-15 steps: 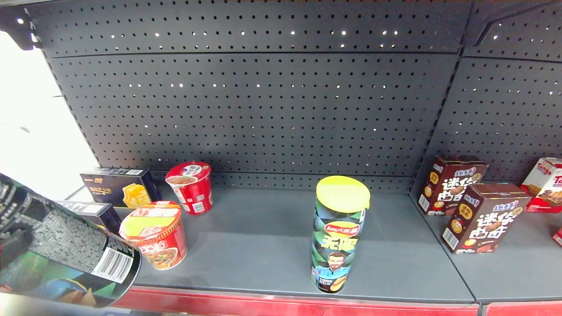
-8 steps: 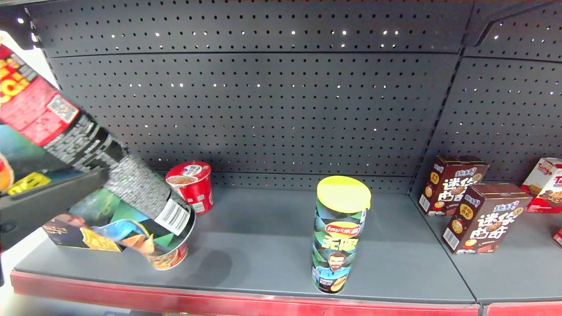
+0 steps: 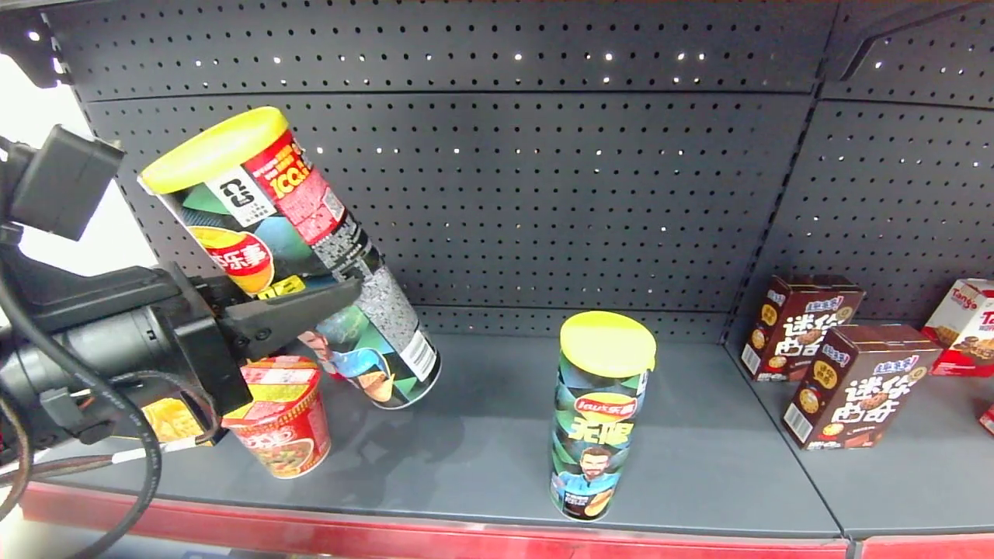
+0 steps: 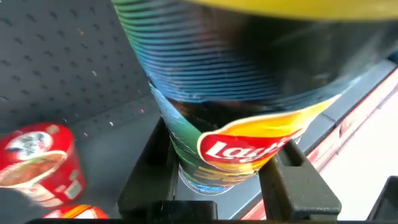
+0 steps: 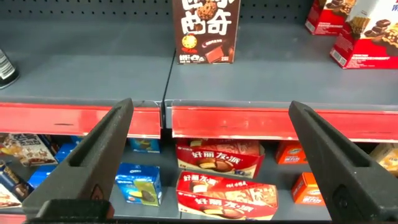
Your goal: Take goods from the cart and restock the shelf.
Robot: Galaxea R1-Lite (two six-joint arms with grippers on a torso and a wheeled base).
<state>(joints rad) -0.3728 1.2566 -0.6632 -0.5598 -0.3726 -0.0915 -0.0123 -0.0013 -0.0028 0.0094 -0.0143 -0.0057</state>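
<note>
Two chip cans in view: the left end effector [image 3: 326, 299] clamps the tilted can [image 3: 256, 194], its yellow lid at upper left of the frame and its base toward the shelf [image 3: 481, 442] — the second can [image 3: 598, 419] stands upright at centre. One noodle cup [image 3: 281, 419] sits at lower left and two brown boxes [image 3: 854, 384] stand at right. The right end effector [image 5: 211, 109] gapes wide before the shelf's red edge.

Shelf [image 3: 481, 442]: chip can [image 3: 602, 419] upright mid, noodle cup [image 3: 283, 415] L, choc boxes [image 3: 854, 384] R.
</note>
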